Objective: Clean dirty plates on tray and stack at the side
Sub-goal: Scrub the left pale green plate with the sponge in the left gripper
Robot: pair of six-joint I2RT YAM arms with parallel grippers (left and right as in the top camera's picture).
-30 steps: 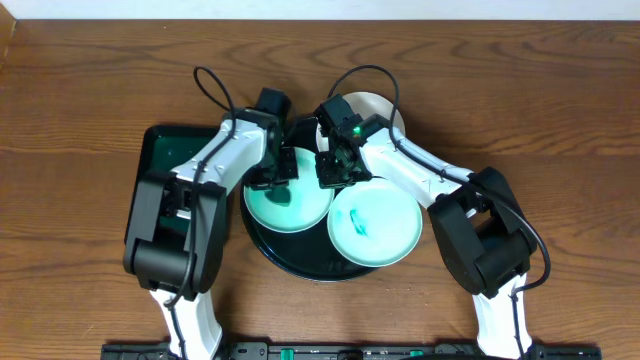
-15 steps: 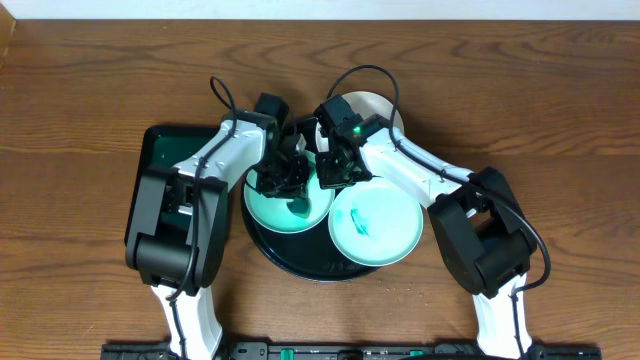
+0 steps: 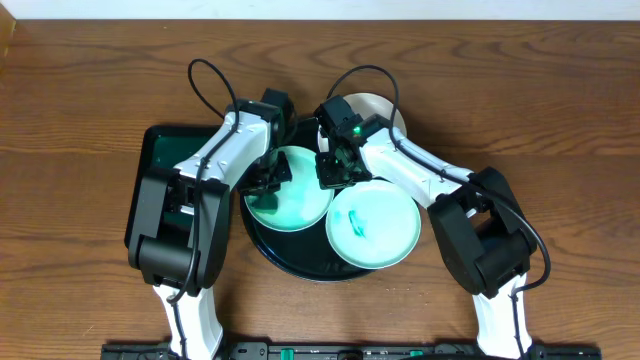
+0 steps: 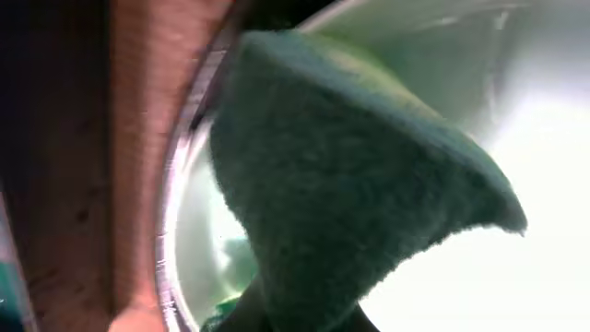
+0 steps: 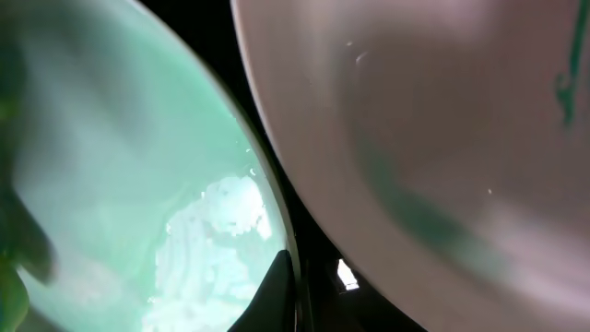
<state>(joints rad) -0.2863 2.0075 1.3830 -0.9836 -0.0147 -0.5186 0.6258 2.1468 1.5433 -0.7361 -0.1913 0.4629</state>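
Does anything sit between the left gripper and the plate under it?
Only the green sponge. The left gripper holds it on the left-hand plate on the black tray. Nothing else shows between them.

tray: glossy black | plates: smooth, shiny | table: wood grain | pad: fuzzy green
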